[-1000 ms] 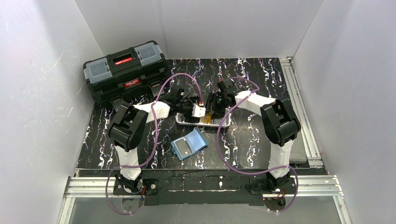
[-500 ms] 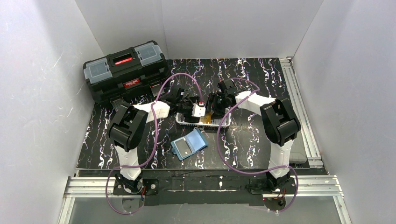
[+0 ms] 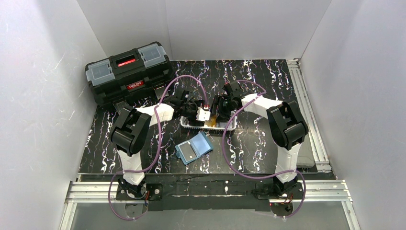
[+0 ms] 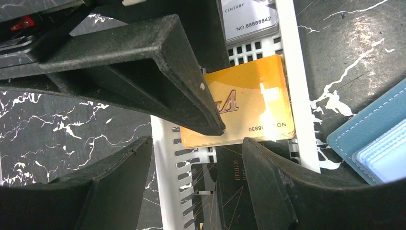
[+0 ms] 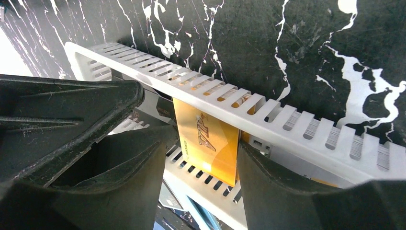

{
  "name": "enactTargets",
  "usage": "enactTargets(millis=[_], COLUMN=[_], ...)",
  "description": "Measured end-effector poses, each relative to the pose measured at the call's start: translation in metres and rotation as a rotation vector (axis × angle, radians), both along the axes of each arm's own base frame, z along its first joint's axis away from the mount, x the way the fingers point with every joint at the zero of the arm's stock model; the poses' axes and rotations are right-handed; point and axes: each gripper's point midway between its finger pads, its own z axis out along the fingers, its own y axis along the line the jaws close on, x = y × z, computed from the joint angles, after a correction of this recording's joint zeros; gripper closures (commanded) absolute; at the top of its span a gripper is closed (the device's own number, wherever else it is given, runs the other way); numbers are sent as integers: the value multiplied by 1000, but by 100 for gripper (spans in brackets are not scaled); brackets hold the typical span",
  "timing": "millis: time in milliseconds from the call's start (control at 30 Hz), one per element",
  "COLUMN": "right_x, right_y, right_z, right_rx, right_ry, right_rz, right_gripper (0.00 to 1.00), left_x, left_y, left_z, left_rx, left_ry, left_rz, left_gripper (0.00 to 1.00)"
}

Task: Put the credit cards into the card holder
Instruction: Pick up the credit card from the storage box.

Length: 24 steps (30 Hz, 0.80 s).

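Note:
The orange card (image 4: 249, 103) lies tilted in the white mesh basket (image 3: 231, 127), with the pale card (image 4: 249, 19) beyond it and the black card (image 4: 239, 191) nearer. My left gripper (image 4: 196, 187) is open and straddles the basket's side wall, one finger outside and one over the black card. My right gripper (image 5: 201, 184) is open around the orange card (image 5: 206, 139), whose edge meets the right finger; a small gap shows at the left finger. The teal card holder (image 3: 193, 148) lies open on the table in front of the basket, and its corner shows in the left wrist view (image 4: 373, 139).
A black toolbox (image 3: 129, 72) stands at the back left. Both grippers (image 3: 198, 115) (image 3: 216, 112) crowd together over the basket at mid-table. White walls enclose the table on three sides, and a metal rail (image 3: 306, 110) runs along its right edge.

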Motion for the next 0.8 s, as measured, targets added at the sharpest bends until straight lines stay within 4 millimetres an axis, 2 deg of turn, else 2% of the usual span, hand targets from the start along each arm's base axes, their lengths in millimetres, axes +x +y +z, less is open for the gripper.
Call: enactTargets(millis=[467, 800], right_x=[0, 2], right_y=[-1, -3], right_z=[0, -1], right_rx=[5, 10], right_ry=[4, 7], right_rz=[-5, -12], right_gripper=[36, 36], left_x=[7, 3], left_y=[-5, -5], left_z=[13, 10], left_rx=[-17, -2], left_ry=[-25, -52], left_rz=[-13, -60], left_gripper=[33, 32])
